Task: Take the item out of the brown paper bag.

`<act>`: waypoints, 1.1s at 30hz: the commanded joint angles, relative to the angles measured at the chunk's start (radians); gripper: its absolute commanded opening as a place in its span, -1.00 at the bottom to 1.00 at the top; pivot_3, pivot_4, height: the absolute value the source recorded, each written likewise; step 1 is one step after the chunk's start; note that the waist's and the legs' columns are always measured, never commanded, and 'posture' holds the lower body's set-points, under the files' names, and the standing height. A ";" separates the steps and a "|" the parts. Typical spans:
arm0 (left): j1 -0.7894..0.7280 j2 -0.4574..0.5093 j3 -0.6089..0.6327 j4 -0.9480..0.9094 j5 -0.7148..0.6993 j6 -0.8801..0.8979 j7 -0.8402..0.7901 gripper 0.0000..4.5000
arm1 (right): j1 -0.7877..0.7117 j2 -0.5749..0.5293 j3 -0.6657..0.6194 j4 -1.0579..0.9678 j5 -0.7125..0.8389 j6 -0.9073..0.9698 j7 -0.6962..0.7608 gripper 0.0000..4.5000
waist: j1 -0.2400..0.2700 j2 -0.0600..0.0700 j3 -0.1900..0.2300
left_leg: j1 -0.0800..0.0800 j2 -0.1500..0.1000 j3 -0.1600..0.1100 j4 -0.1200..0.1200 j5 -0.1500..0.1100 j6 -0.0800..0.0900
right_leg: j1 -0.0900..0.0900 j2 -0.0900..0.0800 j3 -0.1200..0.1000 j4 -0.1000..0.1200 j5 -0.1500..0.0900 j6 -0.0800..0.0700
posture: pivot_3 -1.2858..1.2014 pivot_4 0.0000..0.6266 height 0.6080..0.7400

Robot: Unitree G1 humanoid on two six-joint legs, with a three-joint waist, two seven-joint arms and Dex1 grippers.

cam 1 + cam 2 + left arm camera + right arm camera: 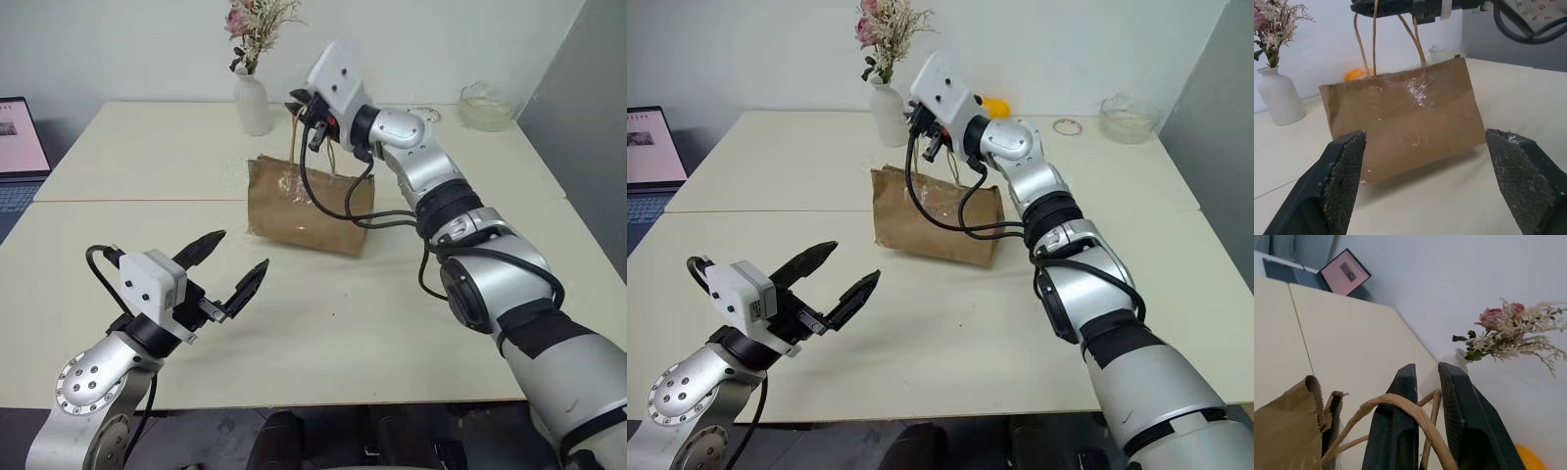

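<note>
The brown paper bag (309, 211) stands upright near the middle of the table, crinkled, with a shiny patch on its front. Its twisted paper handles (1374, 39) rise straight up into my right gripper (299, 101), which hovers above the bag's mouth and is shut on them; one strand runs between its black fingers (1396, 431). My left gripper (242, 251) hangs low over the table's near left part, open wide, pointing at the bag's front face (1400, 127) and apart from it. The item is hidden inside the bag.
A white vase of dried flowers (253, 103) stands just behind the bag. An orange fruit (1356, 74) lies behind it, a glass bowl (487, 106) sits at the far right corner, and a laptop (20, 147) is at the far left.
</note>
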 commanded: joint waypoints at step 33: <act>-0.080 -0.012 -0.055 0.025 0.035 -0.032 0.000 0.80 | -0.061 -0.013 0.000 0.094 -0.140 -0.114 -0.156 -0.84 | -0.001 0.000 0.000 | 0.000 0.000 0.000 0.000 0.000 0.000 | 0.000 0.000 0.000 0.001 0.000 0.000 | 0.03 -0.52 1.00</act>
